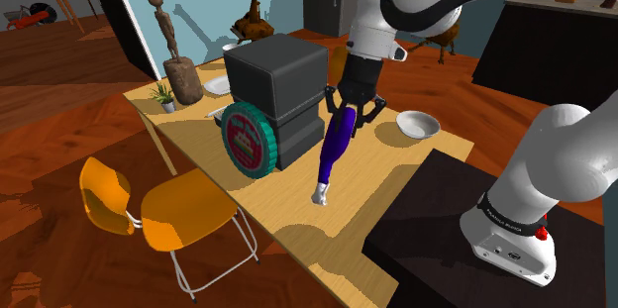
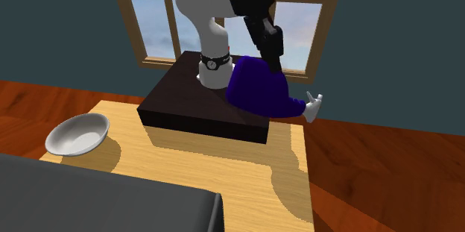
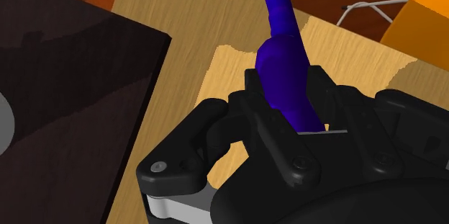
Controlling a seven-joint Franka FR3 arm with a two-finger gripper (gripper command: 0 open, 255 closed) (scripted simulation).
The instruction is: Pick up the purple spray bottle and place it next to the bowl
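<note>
The all-black two-finger gripper [image 1: 351, 113] is closed on the purple spray bottle [image 1: 335, 148], and the wrist view shows its fingers [image 3: 321, 93] clasping the bottle's wide body from either side. The bottle hangs clear of the light wooden table [image 1: 396, 162]. It is tilted, with its narrow neck and white nozzle [image 1: 319, 195] pointing away from the hand and down toward the tabletop in the shoulder view. It sits in the air just beside the black boxy appliance [image 1: 282, 88] and near the dark box stand [image 2: 194, 107]. The shallow white bowl [image 1: 417, 124] rests on the table, apart from the bottle, toward the shoulder view's right. Judgement: the pick-up appears complete, with the carry and set-down not yet done. The bottle is judged stiff, smooth-skinned and probably light, so slipping or pivoting between the pads is a likelier fault than crushing. The present hold on the broad body is the sound one, since the thin neck and nozzle end would give little purchase. As held, the bottle is well off vertical, so it should be righted before release or it is liable to topple beside the bowl.
</note>
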